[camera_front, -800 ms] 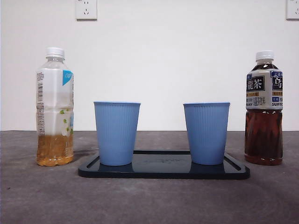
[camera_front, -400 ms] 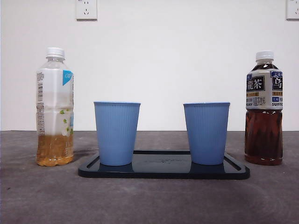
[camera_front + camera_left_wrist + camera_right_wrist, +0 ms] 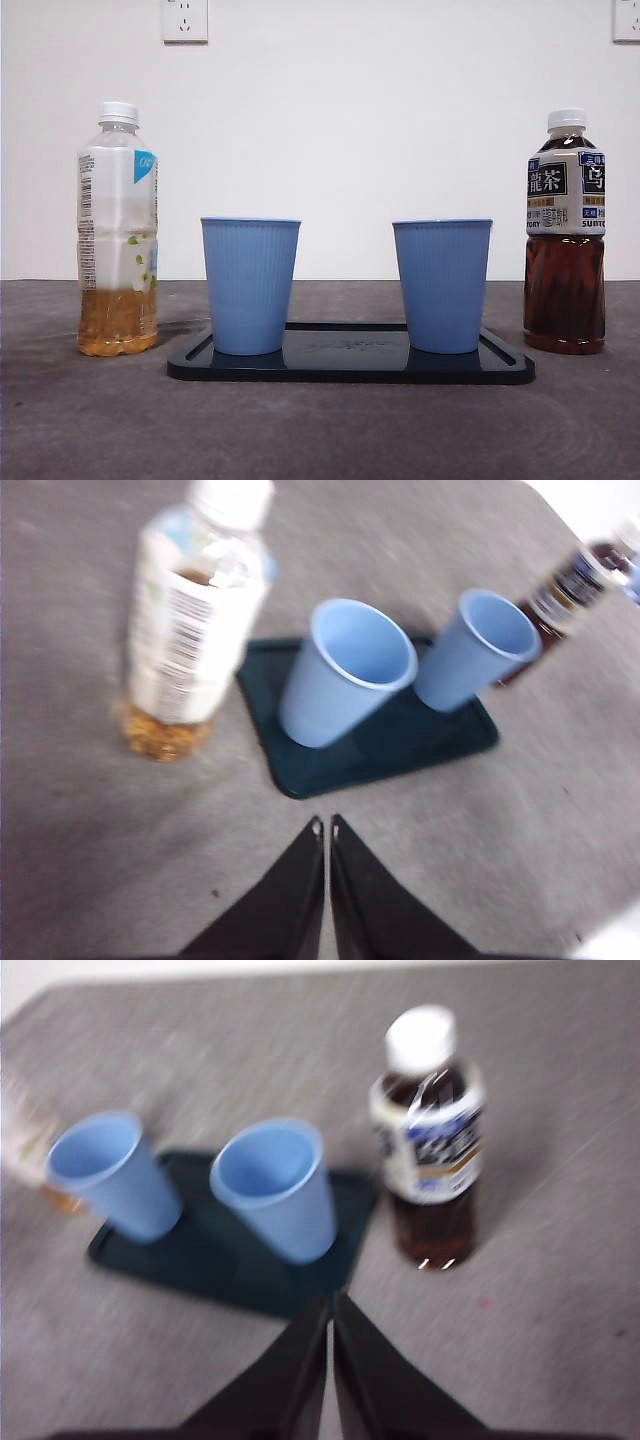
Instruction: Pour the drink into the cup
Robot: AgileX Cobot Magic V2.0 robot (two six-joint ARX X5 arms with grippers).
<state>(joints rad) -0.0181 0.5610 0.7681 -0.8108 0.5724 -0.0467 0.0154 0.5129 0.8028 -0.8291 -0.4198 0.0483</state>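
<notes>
Wrist views: left pincer (image 3: 327, 828), right pincer (image 3: 331, 1304) both closed, empty, above table.

A grey table (image 3: 320, 430) meets a white wall (image 3: 380, 120) bearing two sockets (image 3: 185, 20) high up.

Right gripper (image 3: 329, 1305) fingers closed near tea bottle (image 3: 428, 1140).

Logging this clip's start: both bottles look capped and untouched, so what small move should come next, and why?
Probably open the right gripper and move toward the dark tea bottle: its white cap is on, both blue cups look empty, and both grippers are shut, holding nothing.
</notes>
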